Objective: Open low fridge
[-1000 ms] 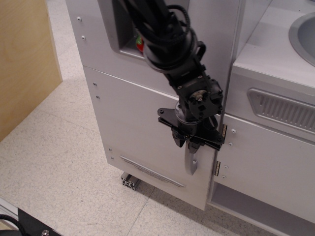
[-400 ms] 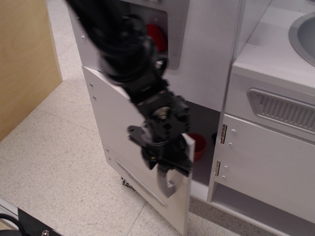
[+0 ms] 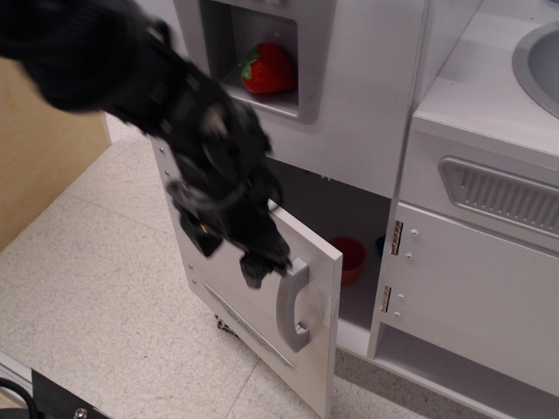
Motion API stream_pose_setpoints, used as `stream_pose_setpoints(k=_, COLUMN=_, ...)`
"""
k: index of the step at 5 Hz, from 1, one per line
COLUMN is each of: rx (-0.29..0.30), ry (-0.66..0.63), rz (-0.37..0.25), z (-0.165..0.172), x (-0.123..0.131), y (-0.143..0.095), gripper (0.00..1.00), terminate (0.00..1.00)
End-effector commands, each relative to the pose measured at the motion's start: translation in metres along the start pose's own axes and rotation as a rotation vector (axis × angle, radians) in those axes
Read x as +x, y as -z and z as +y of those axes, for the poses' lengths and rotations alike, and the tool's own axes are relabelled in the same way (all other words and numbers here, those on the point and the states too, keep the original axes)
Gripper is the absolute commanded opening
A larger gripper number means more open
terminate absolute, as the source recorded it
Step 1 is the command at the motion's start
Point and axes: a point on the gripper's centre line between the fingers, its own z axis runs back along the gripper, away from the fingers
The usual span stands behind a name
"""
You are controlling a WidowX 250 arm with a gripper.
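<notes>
The low fridge door swung open; the hand released its handle.

One cam only, set high and near, looking down at an angle on the toy kitchen front; fridge door mid-frame, floor near left, sink far right.

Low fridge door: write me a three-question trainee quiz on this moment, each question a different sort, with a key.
1. True or false: the low fridge door stands swung open.
2. Multiple choice: where is the end effector? A) beside the top of the silver handle B) inside the sink C) on the floor
3. Fill in: the thing seen inside the opened compartment is a ___ bowl.

Key: 1 true. 2 A; blur hides whether the end effector grips the handle. 3 red.
</notes>
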Motion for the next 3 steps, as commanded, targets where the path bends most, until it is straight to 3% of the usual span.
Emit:
stream_pose_setpoints(k=1, rx=-0.05, ry=-0.048, rz=-0.065, z=-0.009, x=0.041, y=-0.03, gripper=1.0, terminate=0.0)
stream_pose_setpoints(k=3, rx=-0.016, ry=-0.083, rz=-0.065, z=-0.032, x=0.081, y=0.002, gripper=1.0, terminate=0.0)
